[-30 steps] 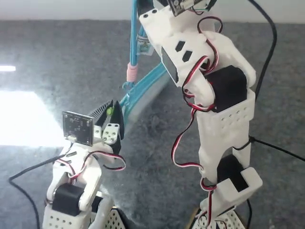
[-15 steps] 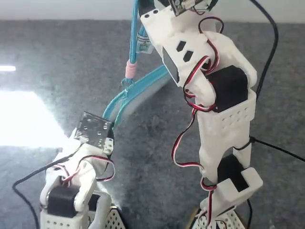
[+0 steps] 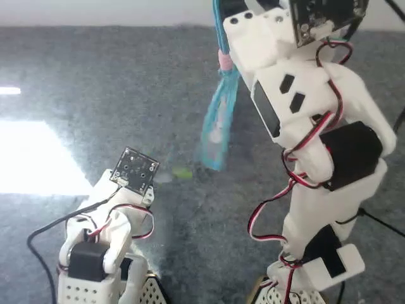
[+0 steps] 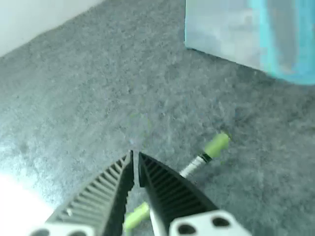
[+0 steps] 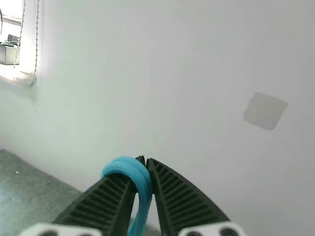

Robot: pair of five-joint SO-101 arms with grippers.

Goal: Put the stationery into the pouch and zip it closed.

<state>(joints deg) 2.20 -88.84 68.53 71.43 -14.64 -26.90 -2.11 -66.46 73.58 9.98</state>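
Above the surface [image 3: 95, 76], the right gripper [image 5: 142, 164] pinches the strap [image 5: 125, 172] of the dangling pouch [image 3: 215, 130]. The left gripper [image 4: 135, 160], pressed together and empty, hovers over the pen [image 4: 204, 155]; best spread it, straddle the barrel, then pinch squarely.

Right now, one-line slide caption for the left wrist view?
Left gripper shut over grey table, green-tipped pen lying beneath it, teal pouch beyond.

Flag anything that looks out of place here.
The pouch dangles above the table by its blue strap, pinched in the right gripper. A green pen lies loose on the table by the shut left gripper, outside the pouch.
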